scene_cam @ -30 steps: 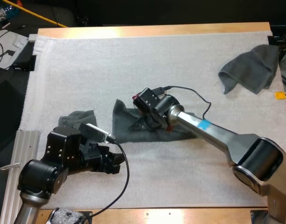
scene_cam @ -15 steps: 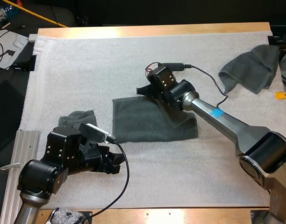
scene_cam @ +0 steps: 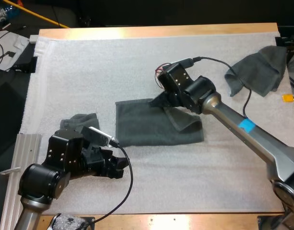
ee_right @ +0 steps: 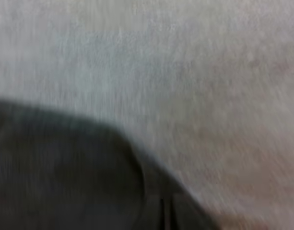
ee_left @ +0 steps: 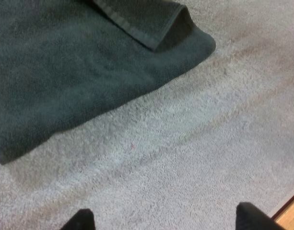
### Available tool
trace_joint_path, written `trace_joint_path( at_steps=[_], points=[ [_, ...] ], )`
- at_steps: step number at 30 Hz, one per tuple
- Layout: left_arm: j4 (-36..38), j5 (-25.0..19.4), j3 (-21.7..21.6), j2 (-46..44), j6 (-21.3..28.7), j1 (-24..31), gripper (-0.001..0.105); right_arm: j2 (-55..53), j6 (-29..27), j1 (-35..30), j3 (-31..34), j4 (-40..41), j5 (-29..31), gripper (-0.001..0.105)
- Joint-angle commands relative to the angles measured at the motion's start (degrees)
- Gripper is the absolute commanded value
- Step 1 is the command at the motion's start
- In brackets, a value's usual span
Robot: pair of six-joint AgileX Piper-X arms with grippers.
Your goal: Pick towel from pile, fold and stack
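A dark grey-green towel [scene_cam: 147,127] [ee_left: 75,72] lies flat and folded in the middle of the mat, with a flap [scene_cam: 182,122] [ee_left: 147,21] turned over at its right end. My right gripper [scene_cam: 158,101] hovers at the towel's far edge, fingers together, with the towel's dark cloth [ee_right: 55,167] just beside them. My left gripper [scene_cam: 119,167] [ee_left: 166,223] rests low near the mat's front left, open, its fingertips [ee_left: 82,221] apart over bare mat short of the towel's near edge.
A crumpled towel [scene_cam: 78,121] sits at the left, partly behind my left arm. Another crumpled towel [scene_cam: 259,69] lies at the far right of the mat [scene_cam: 113,67]. A metal rail [scene_cam: 10,163] runs along the table's left front.
My right gripper left the towel's middle, swung past its far edge, then drew back right to that edge. The towel now lies spread flat. The left arm has not moved.
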Motion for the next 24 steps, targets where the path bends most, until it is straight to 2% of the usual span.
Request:
trace_joint_path(
  at_steps=[1, 4, 6, 14, 19, 24],
  points=[
    [-0.81, 0.33, -0.17, 0.13, 0.13, -0.39, 0.058, -2.93, -1.79, 0.42, -0.29, 11.99, 0.67, 0.0],
    [-1.24, 0.34, -0.13, 0.19, 0.24, -0.42, 0.058, -3.66, -1.55, 0.64, -0.11, 16.52, 0.65, 0.0],
    [-0.47, 0.23, -0.24, -0.04, -0.2, -0.16, 0.058, -3.18, -1.44, 0.14, -0.38, 11.8, -0.73, 0.0],
    [-1.13, 0.46, -0.24, -0.16, -0.3, -0.11, 0.058, -2.37, -4.88, -0.95, 4.18, 13.16, -10.44, 0.001],
    [-1.43, 0.5, -0.3, -0.08, -0.31, -0.08, 0.058, -2.07, -7.02, -0.97, 8.04, 10.39, -11.89, 0.0],
    [-1.61, 0.72, -0.23, 0.01, -0.28, -0.22, 0.058, 0.32, -6.47, -1.2, 9.37, 8.08, -12.92, 0.0]
  ],
)
